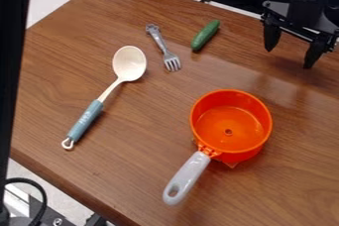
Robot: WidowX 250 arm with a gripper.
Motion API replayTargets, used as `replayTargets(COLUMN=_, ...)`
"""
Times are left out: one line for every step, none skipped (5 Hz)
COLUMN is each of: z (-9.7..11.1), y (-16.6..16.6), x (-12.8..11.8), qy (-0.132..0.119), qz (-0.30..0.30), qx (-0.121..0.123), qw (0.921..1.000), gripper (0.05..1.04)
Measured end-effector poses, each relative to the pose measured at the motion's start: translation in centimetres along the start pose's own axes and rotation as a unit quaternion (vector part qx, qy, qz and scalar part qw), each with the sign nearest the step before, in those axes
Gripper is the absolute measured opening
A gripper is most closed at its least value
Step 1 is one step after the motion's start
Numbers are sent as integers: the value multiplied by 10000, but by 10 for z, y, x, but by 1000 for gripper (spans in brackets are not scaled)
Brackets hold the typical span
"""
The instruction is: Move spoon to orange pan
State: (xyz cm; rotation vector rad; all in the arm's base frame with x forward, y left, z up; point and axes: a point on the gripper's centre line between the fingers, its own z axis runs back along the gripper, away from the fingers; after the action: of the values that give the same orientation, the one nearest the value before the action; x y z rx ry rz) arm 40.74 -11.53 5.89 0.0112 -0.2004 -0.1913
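The black gripper (289,57) hangs over the table's upper right corner, its two fingers spread open with nothing between them. The spoon (104,92) lies on the left part of the table, its cream bowl toward the back and its blue-grey handle pointing to the front left. Right of centre stands the orange pan (232,121), upright with nothing inside; its grey handle points to the lower left. The gripper is behind and to the right of the pan, well away from the spoon.
A silver fork (164,49) lies between the spoon and a green cucumber (205,35) toward the back. The wooden table (132,170) has its front left edge running diagonally at lower left. A dark post (12,61) stands along the left side, with a black cable below.
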Motion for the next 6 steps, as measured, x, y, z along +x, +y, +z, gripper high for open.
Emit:
replayTargets(z=-17, y=0, x=-10, qy=252, qz=-16, qx=18, qw=9997, gripper=1000)
replayTargets(z=-17, y=9, x=-24, qy=400, qz=30, qx=-11, qw=9992, gripper=999)
replayTargets(z=1, y=18, x=-26, qy=259, qz=107, qx=-96, qw=9996, gripper=999)
replayTargets(z=18, y=35, x=-32, qy=199, qz=360, qx=127, qw=9991, gripper=999)
replayTargets(z=45, y=58, x=-50, qy=62, qz=579, qx=204, qw=9981, gripper=999)
replayTargets(z=57, y=83, x=-76, qy=77, qz=717, qx=449, qw=9964, gripper=999)
